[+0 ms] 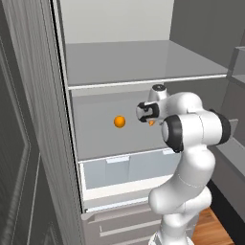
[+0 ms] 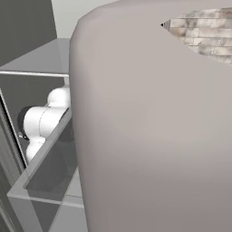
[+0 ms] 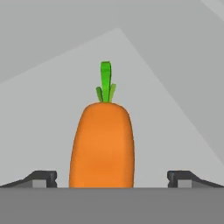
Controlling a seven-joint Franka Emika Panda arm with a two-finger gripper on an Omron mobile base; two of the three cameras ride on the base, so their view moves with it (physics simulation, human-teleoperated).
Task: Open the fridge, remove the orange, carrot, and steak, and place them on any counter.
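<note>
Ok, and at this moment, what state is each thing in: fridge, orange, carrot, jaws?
Fridge: open, shelves exposed.
Orange: resting on the middle shelf, untouched.
Carrot: lying on the shelf between the open jaws, not gripped.
Gripper: jaws wide open, one each side of the carrot.

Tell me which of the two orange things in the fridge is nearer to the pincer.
The carrot, long with a green top, lies between the open pincer's fingertips. The round orange sits apart, to the left on the same shelf.
</note>
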